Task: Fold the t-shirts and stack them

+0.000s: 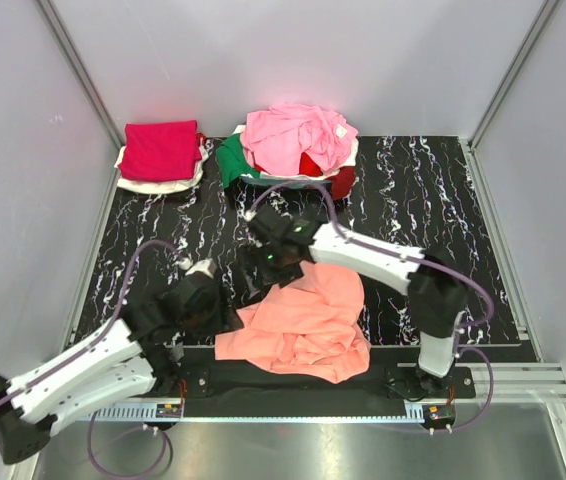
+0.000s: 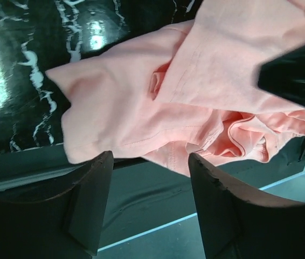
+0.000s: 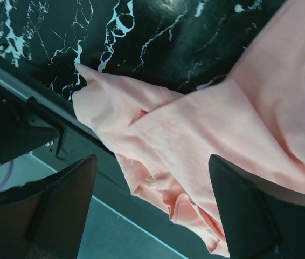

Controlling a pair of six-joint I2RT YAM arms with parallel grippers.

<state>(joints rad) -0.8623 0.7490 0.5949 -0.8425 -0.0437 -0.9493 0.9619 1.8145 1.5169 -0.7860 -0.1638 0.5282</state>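
The salmon-orange t-shirt (image 1: 303,325) lies crumpled at the mat's front edge, partly hanging over it. My left gripper (image 1: 221,312) hovers at its left edge. In the left wrist view this gripper (image 2: 150,186) is open with nothing between the fingers (image 2: 90,199), and the shirt (image 2: 136,108) lies just beyond them. My right gripper (image 1: 281,262) hangs over the shirt's far edge. In the right wrist view it (image 3: 152,191) stands wide open above the cloth (image 3: 206,129), holding nothing. A folded crimson-magenta shirt (image 1: 160,148) rests on a white one (image 1: 158,184) at the back left.
A loose heap with a light pink shirt (image 1: 293,135) on top, a green one (image 1: 231,160) and a red one (image 1: 341,182) sits at the back centre. The black marble-patterned mat (image 1: 413,200) covers the table. Grey walls enclose three sides.
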